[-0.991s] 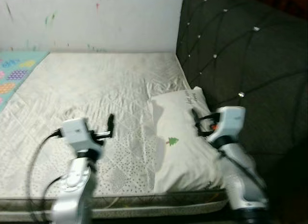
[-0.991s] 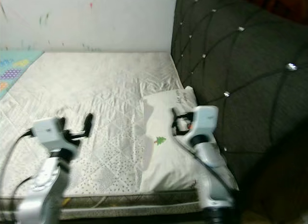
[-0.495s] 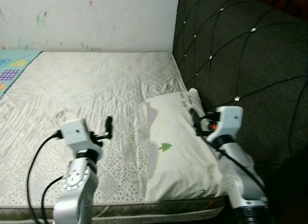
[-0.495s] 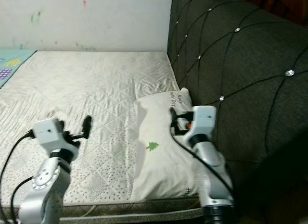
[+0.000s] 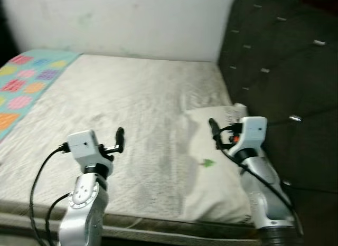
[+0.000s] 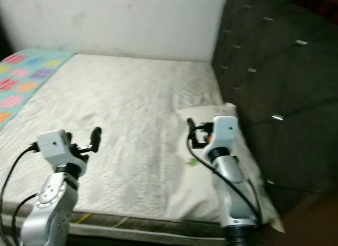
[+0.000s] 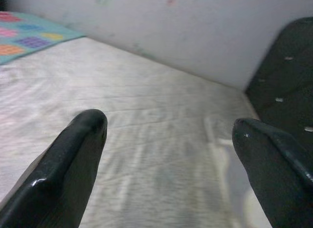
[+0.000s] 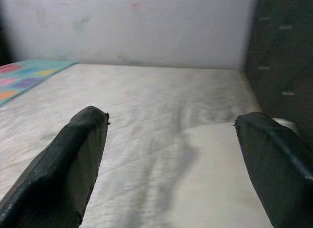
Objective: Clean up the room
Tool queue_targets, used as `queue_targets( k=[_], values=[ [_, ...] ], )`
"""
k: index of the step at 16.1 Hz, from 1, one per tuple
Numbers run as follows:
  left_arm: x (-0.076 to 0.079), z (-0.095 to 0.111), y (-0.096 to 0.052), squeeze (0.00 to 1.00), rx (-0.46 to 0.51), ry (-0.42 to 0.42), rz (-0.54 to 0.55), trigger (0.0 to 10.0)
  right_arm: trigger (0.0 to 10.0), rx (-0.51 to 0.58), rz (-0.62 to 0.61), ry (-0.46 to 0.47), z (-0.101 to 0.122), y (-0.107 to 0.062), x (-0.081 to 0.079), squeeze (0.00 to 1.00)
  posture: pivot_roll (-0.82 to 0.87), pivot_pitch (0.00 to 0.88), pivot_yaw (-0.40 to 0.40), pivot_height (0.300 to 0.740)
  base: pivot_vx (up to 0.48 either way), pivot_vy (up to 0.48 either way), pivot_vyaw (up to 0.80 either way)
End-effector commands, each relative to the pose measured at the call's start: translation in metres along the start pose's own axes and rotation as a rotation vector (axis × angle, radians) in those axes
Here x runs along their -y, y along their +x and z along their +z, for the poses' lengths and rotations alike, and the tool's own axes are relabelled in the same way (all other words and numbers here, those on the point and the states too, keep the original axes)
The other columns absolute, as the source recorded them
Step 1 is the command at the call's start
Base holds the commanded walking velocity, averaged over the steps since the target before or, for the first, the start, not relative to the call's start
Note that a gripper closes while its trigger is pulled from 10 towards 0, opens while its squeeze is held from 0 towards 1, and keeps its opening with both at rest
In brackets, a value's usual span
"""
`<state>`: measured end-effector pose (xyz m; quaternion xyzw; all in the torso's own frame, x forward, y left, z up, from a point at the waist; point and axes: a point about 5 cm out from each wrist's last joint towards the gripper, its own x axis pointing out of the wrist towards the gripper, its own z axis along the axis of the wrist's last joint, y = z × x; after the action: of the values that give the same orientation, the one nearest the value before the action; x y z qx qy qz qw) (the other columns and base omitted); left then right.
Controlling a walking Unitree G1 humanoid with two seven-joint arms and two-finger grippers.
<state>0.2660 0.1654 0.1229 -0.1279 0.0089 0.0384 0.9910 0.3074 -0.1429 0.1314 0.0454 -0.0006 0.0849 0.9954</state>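
You're facing a bed: a pale quilted mattress [image 5: 132, 114] runs back to a white wall [image 5: 127, 21], with a dark tufted headboard [image 5: 285, 72] on the robot's right. A white pillow [image 5: 214, 177] lies at the right side of the mattress, against the headboard, near the front edge; it carries a small green tree print [image 5: 207, 163]. A mat with coloured patches [image 5: 24, 93] covers the far left of the bed, well apart from the pillow.

Your left gripper [image 5: 119, 139] hovers above the bare quilted surface at front left, touching nothing. In the left wrist view its two fingers [image 7: 73, 154] stand wide apart, with the mattress, the wall and a strip of headboard showing between them.

Your right gripper [image 5: 213, 131] sits over the pillow, close to the headboard. Whether it touches the fabric, you can't tell from the head views. In the right wrist view its fingers [image 8: 73, 164] are likewise spread wide, nothing between them, the pillow's pale surface [image 8: 215, 184] lying below and ahead.

The head views are slightly blurred.
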Motion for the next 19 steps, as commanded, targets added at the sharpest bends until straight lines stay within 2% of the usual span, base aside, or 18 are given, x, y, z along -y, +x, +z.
queue_targets(
  k=[1,9,12,19],
  values=[
    [0.0028,-0.0001,0.0013,0.00,-0.006,-0.001,-0.014,10.0,10.0,0.008,-0.006,-0.017,0.0023,0.0002,0.0037,0.00,-0.03,0.009,-0.001,0.740,0.000,0.458,0.00],
    [0.0023,0.0001,0.0008,0.00,-0.007,0.000,-0.017,10.0,10.0,0.005,-0.002,-0.035,0.0007,-0.0006,0.0054,0.00,-0.03,0.012,0.001,0.740,0.000,0.452,0.00],
    [0.0024,-0.0001,0.0011,0.00,-0.007,-0.003,-0.014,10.0,10.0,0.004,-0.003,-0.050,0.0014,0.0008,0.0113,0.00,-0.03,0.014,-0.003,0.740,0.000,0.455,0.00],
    [0.0024,0.0004,0.0017,0.00,-0.006,0.001,-0.016,10.0,10.0,0.003,-0.003,-0.055,-0.0003,0.0006,0.0092,0.00,-0.03,0.013,-0.001,0.740,0.000,0.459,0.00]
  ],
)
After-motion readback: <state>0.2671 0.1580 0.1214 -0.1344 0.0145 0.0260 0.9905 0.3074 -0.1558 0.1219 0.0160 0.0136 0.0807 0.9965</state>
